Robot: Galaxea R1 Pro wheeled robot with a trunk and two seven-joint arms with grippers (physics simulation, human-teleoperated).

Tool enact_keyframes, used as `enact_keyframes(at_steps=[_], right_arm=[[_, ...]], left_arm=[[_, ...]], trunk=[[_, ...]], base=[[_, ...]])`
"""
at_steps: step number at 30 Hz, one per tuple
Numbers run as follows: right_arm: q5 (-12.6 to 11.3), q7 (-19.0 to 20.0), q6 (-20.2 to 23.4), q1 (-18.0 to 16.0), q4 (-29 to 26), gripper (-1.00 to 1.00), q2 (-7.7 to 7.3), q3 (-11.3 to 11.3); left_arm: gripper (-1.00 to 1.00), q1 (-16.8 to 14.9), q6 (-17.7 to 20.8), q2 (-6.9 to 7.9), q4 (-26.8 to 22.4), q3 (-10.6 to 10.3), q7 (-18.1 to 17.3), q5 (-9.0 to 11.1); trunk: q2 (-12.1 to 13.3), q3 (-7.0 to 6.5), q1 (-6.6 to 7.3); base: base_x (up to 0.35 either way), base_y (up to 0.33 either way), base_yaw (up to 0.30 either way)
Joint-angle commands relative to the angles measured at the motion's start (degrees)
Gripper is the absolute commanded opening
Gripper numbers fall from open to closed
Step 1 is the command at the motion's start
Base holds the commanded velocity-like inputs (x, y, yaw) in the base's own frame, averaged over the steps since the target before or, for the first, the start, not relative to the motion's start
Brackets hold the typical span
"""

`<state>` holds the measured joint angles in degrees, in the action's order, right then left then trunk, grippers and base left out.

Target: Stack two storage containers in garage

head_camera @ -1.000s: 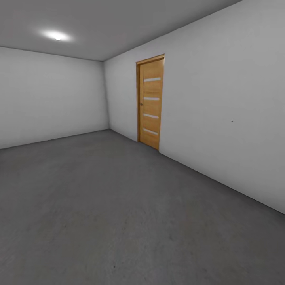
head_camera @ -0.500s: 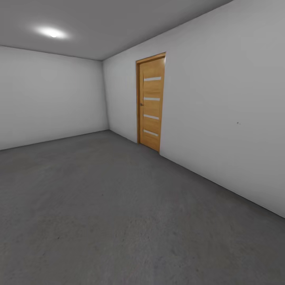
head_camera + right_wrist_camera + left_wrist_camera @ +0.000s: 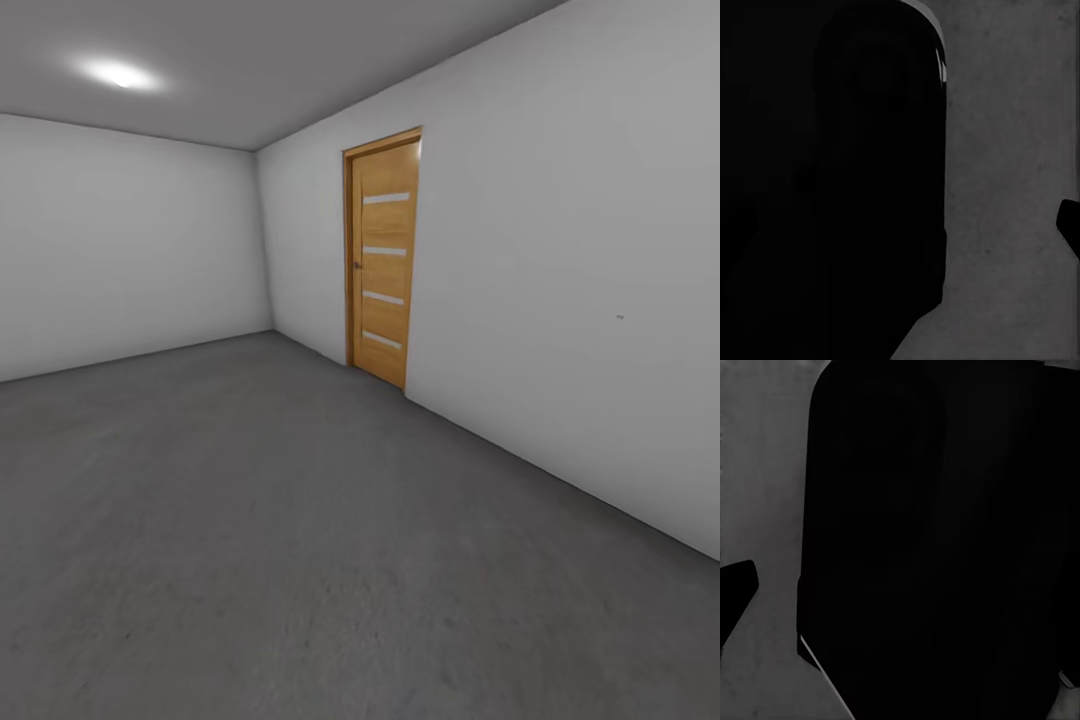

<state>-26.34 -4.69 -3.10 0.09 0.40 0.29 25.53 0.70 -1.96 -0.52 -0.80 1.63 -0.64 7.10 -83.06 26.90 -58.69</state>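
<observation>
I am in the garage, with plain white walls (image 3: pixel 560 300) and a dark grey rough floor (image 3: pixel 250 520). The two storage containers and the living room are out of view. In the left wrist view a large black shape (image 3: pixel 937 540) blocks most of the frame, with grey floor (image 3: pixel 765 472) beside it and one dark fingertip (image 3: pixel 735 592) at the edge. The right wrist view is similar: a black mass (image 3: pixel 832 172), grey floor (image 3: pixel 1012 150) and a dark fingertip (image 3: pixel 1070 225) at the border. How the jaws stand is hidden.
A light-wood door (image 3: pixel 385 262) with several pale glass strips stands shut in the right wall. A ceiling light (image 3: pixel 118 73) glows at the upper left. The far wall (image 3: pixel 130 250) meets the right wall at a corner left of the door.
The whole head picture has shifted slightly: the door looks a little larger and further right, the ceiling light further left. This is camera motion; nothing in the room moved.
</observation>
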Motion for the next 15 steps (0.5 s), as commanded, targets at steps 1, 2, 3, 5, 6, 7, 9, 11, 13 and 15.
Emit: enact_keyframes(at_steps=[1,2,3,5,6,7,9,11,13,15], right_arm=[[-0.54,-0.14,-0.24,-0.01,0.04,1.00,0.02,0.48],[-0.54,-0.14,-0.24,-0.01,0.04,1.00,0.03,0.48],[-0.55,-0.14,-0.24,-0.01,0.04,1.00,0.04,0.48],[-0.53,-0.14,-0.24,-0.01,0.04,1.00,0.07,0.48],[-0.38,-0.14,-0.24,-0.01,0.04,1.00,0.10,0.48],[-0.36,-0.14,-0.24,-0.01,0.04,1.00,0.11,0.48],[-0.27,-0.14,-0.24,-0.01,0.04,1.00,0.17,0.48],[-0.19,-0.14,-0.24,-0.01,0.04,1.00,0.17,0.48],[-0.16,-0.14,-0.24,-0.01,0.04,1.00,0.16,0.48],[-0.14,-0.14,-0.24,-0.01,0.04,1.00,0.14,0.48]], left_arm=[[1.00,0.03,-0.06,-0.01,-0.08,0.14,-0.07,0.47],[1.00,0.03,-0.06,-0.01,-0.08,0.14,-0.07,0.47],[1.00,0.03,-0.06,-0.01,-0.08,0.13,-0.07,0.47],[1.00,0.03,-0.06,-0.01,-0.07,0.13,-0.07,0.46],[1.00,0.04,-0.06,-0.01,-0.08,0.13,-0.07,0.48],[1.00,0.05,-0.06,-0.01,-0.08,0.15,-0.07,0.47],[1.00,0.05,-0.06,-0.01,-0.08,0.19,-0.07,0.47],[1.00,0.04,-0.06,-0.01,-0.08,0.20,-0.07,0.48],[1.00,0.06,-0.06,-0.01,-0.08,0.21,-0.07,0.47],[1.00,0.04,-0.06,-0.01,-0.08,0.21,-0.07,0.47]], trunk=[[-0.02,0.03,-0.04],[-0.02,0.03,-0.04],[-0.02,0.03,-0.04],[-0.02,0.03,-0.04],[-0.02,0.03,-0.04],[-0.02,0.03,-0.04],[-0.02,0.03,-0.04],[-0.02,0.03,-0.04],[-0.02,0.03,-0.04],[-0.02,0.03,-0.04]], base=[[0.323,0.000,0.000],[0.323,0.000,0.000],[0.323,0.000,0.000],[0.323,0.000,0.000],[0.323,0.000,0.000],[0.323,0.000,0.000],[0.323,0.000,0.000],[0.323,0.000,0.000],[0.323,0.000,0.000],[0.323,0.000,0.000]])
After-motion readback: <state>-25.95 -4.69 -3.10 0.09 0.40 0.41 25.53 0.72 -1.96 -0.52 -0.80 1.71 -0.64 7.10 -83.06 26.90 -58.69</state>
